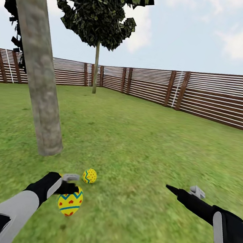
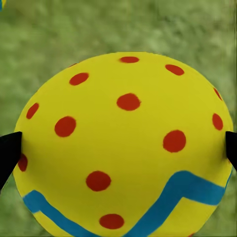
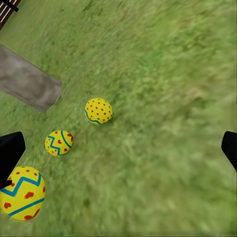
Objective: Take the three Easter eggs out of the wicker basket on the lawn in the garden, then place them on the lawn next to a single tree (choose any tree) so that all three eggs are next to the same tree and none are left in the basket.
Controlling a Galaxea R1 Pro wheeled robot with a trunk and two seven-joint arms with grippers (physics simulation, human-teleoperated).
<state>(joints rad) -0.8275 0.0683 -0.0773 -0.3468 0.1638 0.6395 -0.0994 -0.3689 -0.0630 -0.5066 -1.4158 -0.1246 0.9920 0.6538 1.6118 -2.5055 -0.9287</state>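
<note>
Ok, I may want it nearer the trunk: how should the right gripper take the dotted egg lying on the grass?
Come straight down with the right gripper and close on the dotted egg across its widest middle. It lies low on the grass, rounded, with nothing touching it.

Smooth, matt painted egg (image 2: 123, 143) – rough bark trunk (image 1: 40, 68) (wooden-slat fence (image 1: 216, 97)).
</note>
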